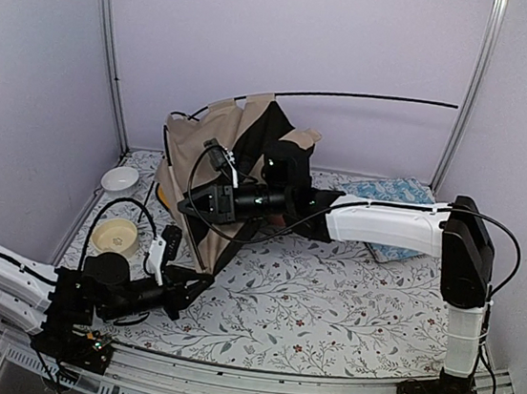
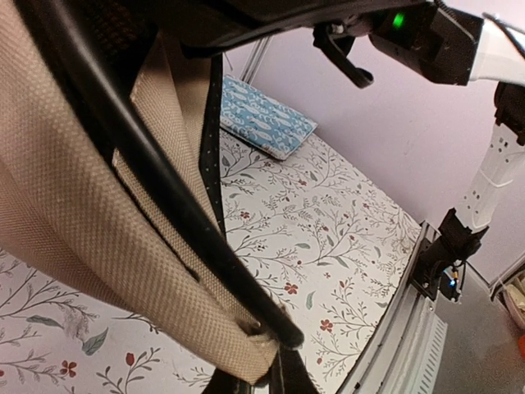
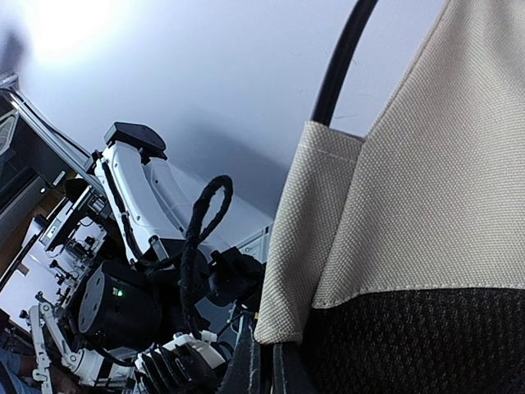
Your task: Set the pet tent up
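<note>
The pet tent (image 1: 221, 134) is a half-raised heap of tan canvas with black inner trim at the back left of the table. A thin black pole (image 1: 353, 96) arcs out of it to the right. My left gripper (image 1: 202, 278) is low at the tent's near bottom corner. In the left wrist view it (image 2: 271, 379) is shut on the tan corner (image 2: 238, 345) where a black pole (image 2: 205, 246) ends. My right gripper (image 1: 192, 205) reaches in from the right at the tent's front. In the right wrist view it (image 3: 267, 373) is shut on a tan and black mesh edge (image 3: 295, 304).
A blue patterned cushion (image 1: 393, 201) lies at the back right and also shows in the left wrist view (image 2: 262, 119). A yellow feeder bowl (image 1: 116, 235) and a white bowl (image 1: 119, 178) sit at the left. Metal frame posts (image 1: 109, 44) stand at the back corners.
</note>
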Robot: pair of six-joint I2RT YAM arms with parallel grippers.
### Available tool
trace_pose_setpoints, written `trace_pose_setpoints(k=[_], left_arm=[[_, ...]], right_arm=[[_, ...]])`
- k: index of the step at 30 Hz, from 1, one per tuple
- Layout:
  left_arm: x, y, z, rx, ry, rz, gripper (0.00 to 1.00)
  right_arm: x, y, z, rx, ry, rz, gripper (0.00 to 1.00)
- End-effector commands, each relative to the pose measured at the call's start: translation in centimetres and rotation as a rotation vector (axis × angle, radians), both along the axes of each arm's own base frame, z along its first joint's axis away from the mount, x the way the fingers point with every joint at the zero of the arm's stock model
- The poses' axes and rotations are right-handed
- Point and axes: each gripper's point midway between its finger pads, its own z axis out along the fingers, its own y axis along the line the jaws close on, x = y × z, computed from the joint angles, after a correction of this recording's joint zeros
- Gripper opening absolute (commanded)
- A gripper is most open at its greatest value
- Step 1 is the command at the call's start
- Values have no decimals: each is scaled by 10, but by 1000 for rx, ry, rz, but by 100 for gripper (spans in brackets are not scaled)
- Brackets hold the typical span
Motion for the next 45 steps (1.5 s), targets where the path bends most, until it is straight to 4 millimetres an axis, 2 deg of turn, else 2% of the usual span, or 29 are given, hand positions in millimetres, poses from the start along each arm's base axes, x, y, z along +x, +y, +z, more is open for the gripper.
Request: trace_pose_setpoints(k=[1,5,12,22,35,45], left_arm=[[-93,-6,-64,187,141,-418,0],[-94,-2,-61,180,132,-417,0],[-98,-9,-67,229,143,-452,0],[-92,-11,-59,197,121,-433,0],[-84,-5,-68,191,164,-413,0],[-82,-6,-78,198,197,-411,0]], right_arm=[[123,-59,91,303,-210,-456,0],[120,-53,82,293,-202,-466,0],[125,-47,88,304,-208,-477,0],[113,-33,78,288,-195,-476,0],[111,-30,99,325,-184,-488,0],[104,-22,96,324,-168,-473,0]])
